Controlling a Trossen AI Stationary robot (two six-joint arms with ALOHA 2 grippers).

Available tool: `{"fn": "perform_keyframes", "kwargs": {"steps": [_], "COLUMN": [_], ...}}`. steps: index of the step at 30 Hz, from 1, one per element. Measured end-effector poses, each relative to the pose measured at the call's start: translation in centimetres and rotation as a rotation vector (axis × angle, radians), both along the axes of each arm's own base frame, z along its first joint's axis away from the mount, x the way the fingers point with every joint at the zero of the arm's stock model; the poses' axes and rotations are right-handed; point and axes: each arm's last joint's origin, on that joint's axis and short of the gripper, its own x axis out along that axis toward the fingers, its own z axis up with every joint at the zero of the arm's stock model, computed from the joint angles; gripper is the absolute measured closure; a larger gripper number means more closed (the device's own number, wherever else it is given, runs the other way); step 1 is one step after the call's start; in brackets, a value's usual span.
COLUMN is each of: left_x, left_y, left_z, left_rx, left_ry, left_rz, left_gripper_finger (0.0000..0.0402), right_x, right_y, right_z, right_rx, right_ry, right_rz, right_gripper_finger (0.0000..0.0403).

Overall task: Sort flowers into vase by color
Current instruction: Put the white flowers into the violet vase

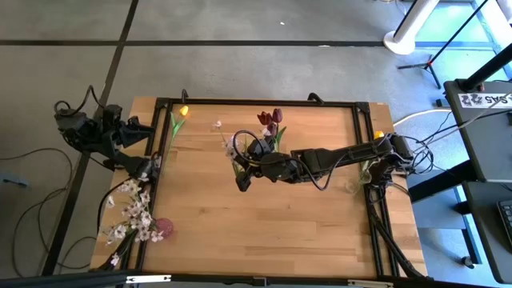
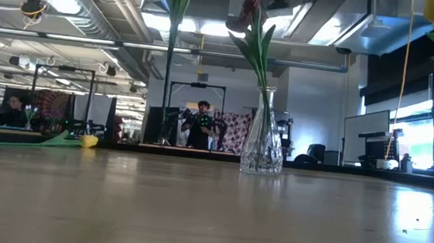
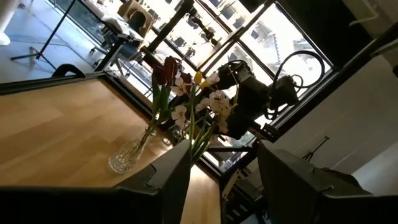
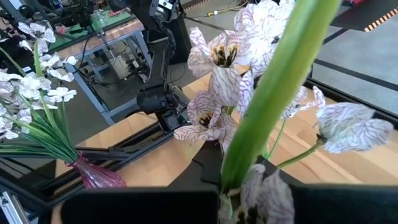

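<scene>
My right gripper (image 1: 242, 179) hangs over the table's middle, shut on a white-pink flower sprig (image 4: 219, 93). Just beyond it, a clear glass vase (image 2: 262, 144) stands on the table and holds dark red tulips (image 1: 270, 120). A yellow tulip (image 1: 181, 114) lies flat on the table near the far left corner. A pink vase (image 1: 163, 230) full of white-pink blossoms (image 1: 132, 210) stands at the near left edge. My left gripper (image 3: 224, 180) waits open and empty at the table's left edge. My right gripper pinches the sprig's green stem (image 4: 239, 168) between its two fingers, reaching in from the table's right. The stem runs on past the fingers, and the veined white-pink blossoms (image 4: 208, 115) spread around it. The sprig is lifted clear of the table.
A black frame (image 1: 256, 102) rims the table. Another yellow flower (image 1: 378, 134) stands at the right edge by the right arm's base. A person (image 2: 200, 124) stands in the room far behind the table. The near half of the wooden tabletop (image 1: 264, 232) is bare.
</scene>
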Motion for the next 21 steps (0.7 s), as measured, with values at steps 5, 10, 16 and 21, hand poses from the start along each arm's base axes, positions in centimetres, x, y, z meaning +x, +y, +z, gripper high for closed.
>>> {"fn": "perform_keyframes", "kwargs": {"steps": [5, 10, 16, 21], "left_x": [0.0, 0.01, 0.01, 0.02], "left_y": [0.0, -0.06, -0.17, -0.17], "left_z": [0.0, 0.0, 0.0, -0.09], "left_rx": [0.005, 0.005, 0.004, 0.011], "left_ry": [0.001, 0.0, 0.0, 0.009], "left_rz": [0.001, -0.023, -0.059, -0.058], "left_gripper_finger": [0.0223, 0.0223, 0.0223, 0.0223], "right_x": [0.0, 0.0, -0.01, -0.03], "right_y": [0.03, 0.03, 0.03, 0.0], "right_z": [0.01, 0.0, -0.02, -0.04], "right_rx": [0.004, 0.021, 0.052, 0.055], "right_ry": [0.0, -0.004, -0.015, -0.017], "right_rz": [0.011, 0.007, -0.005, -0.018], "right_gripper_finger": [0.0399, 0.0398, 0.0398, 0.0398]}}
